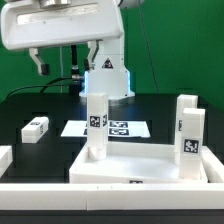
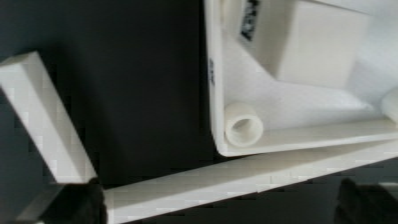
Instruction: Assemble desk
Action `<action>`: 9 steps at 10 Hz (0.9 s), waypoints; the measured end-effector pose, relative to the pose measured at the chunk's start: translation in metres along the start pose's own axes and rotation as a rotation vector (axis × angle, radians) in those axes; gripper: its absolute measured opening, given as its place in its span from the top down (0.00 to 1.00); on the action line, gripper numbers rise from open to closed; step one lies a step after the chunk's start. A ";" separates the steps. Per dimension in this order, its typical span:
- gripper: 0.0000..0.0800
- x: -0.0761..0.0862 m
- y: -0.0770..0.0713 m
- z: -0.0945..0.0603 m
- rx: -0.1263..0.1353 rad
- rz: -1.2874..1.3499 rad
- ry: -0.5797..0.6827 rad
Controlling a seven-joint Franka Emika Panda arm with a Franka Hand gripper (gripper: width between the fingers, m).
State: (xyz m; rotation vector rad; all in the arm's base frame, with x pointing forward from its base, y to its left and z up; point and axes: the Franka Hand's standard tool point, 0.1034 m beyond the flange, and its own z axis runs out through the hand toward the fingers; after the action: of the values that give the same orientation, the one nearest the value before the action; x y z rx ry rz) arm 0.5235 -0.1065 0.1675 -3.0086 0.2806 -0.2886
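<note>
While the arm (image 1: pixel 60 30) sits high in the upper part of the exterior frame w/ nothing visibly in its grip, the desk is mostly built. The tabletop panel (image 1: pixel 140 165) lies rim-up in the lower centre of that frame, on the black surface (image 1: pixel 40 105), pushed against the low white border rails (image 1: pixel 40 185) at the bottom edge. Three legs stand upright in it: one leg (image 1: pixel 97 125) at the panel's rear corner, centre of frame, & two legs at the right side; all show black-and-white tags. Whether they're fully screwed in or just seated, can't tell from here.

A fourth leg (image 1: pixel 36 128) lies loose on its side at mid-left, well apart from the panel. The marker board (image 1: pixel 110 128) lies flat behind the panel, centre of frame.

Wrist view: a corner of the panel fills the right half, w/ an open round socket (image 2: pixel 246 127) in the centre right, so at least this corner is unfilled. White rails (image 2: pixel 45 115) run along the left & across the bottom.

Fingers: spread fully wide, pinching nothing; only dark blurred tips (image 2: pixel 54 205) show at the lower left and lower right of the wrist frame.

Judgement: approx three legs done, one left. Next is likely fetching the loose leg at mid-left & seating it in an empty socket.
</note>
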 end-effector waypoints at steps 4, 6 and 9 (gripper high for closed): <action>0.19 -0.003 -0.004 0.001 0.015 0.002 -0.037; 0.19 -0.016 0.019 0.016 0.025 -0.040 -0.189; 0.19 -0.043 0.103 0.025 0.055 -0.071 -0.438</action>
State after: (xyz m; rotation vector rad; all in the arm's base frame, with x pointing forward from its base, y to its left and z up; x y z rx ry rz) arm 0.4690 -0.1967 0.1228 -2.9269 0.1221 0.3503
